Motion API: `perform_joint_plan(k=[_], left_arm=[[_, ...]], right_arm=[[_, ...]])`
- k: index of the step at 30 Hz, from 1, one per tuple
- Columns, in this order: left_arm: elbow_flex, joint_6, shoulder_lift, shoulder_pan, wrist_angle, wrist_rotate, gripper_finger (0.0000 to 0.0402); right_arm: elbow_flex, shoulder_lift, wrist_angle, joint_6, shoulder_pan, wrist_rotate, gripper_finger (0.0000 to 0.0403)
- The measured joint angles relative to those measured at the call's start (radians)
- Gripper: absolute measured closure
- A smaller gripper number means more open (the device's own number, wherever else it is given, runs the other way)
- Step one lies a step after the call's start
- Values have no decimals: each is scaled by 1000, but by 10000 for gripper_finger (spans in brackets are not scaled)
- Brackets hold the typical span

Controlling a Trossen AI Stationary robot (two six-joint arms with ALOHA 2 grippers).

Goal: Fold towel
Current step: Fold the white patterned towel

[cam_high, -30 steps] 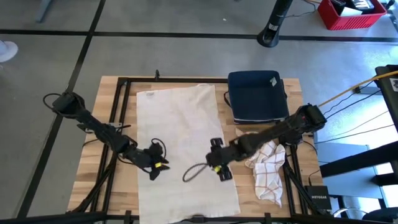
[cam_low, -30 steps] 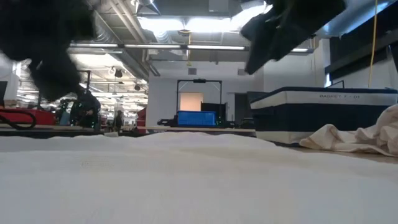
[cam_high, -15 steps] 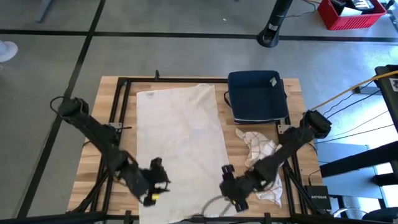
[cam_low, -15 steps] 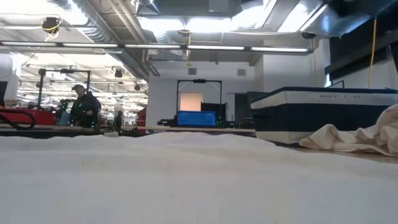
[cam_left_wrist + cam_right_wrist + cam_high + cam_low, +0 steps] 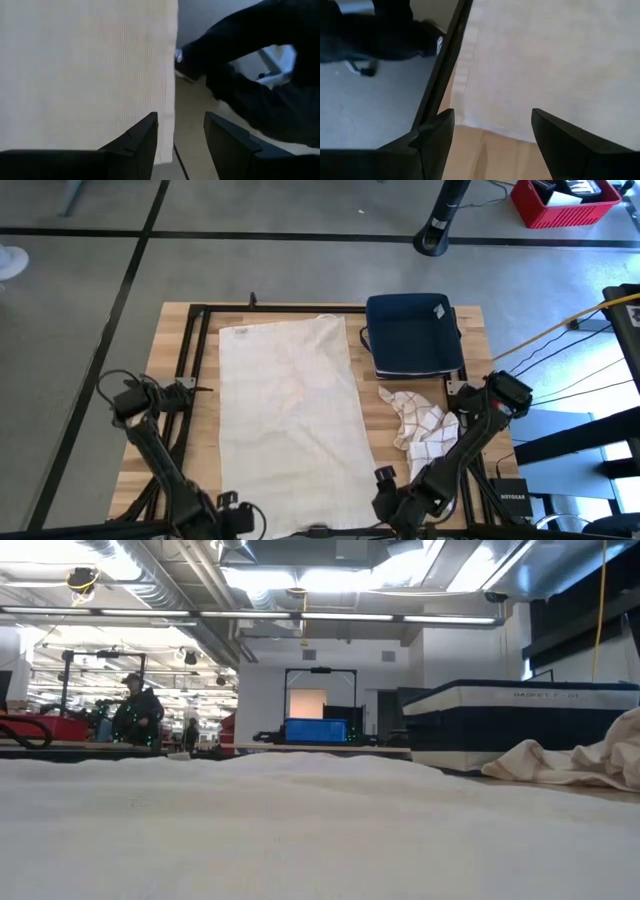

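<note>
The cream towel (image 5: pixel 298 420) lies spread flat on the wooden table (image 5: pixel 470 320), its long sides running from the far edge to the near edge. In the low view the towel (image 5: pixel 300 830) fills the foreground. My left gripper (image 5: pixel 232 518) hangs open over the towel's near left corner; in its wrist view the gripper (image 5: pixel 180 116) stands over the towel's near edge (image 5: pixel 175 100). My right gripper (image 5: pixel 385 492) hangs open over the near right corner; its wrist view shows the gripper (image 5: pixel 493 112) above the corner's hem (image 5: pixel 470 120). Neither gripper touches the cloth.
A dark blue basket (image 5: pixel 413 335) stands at the far right, and a crumpled checked cloth (image 5: pixel 425 435) lies in front of it. Black frame bars (image 5: pixel 195 360) run along the table's left side and far edge. A person (image 5: pixel 135 710) stands in the room behind.
Both grippers have swung from the towel's middle toward the table's near edge, the left toward the near left corner, the right toward the near right corner. They have left the low view. The towel has stayed flat.
</note>
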State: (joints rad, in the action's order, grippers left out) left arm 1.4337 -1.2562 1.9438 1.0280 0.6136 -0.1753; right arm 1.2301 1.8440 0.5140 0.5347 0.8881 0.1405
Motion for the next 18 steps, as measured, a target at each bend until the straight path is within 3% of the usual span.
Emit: perform_joint_plan(k=[11,18], left_arm=[[10,-57,107,48,16,26,249],[10,-90,109,52,196,16,249]], right_arm=[[0,113,-105,77,9,23,134],[1,148,-105,91,9,82,134]])
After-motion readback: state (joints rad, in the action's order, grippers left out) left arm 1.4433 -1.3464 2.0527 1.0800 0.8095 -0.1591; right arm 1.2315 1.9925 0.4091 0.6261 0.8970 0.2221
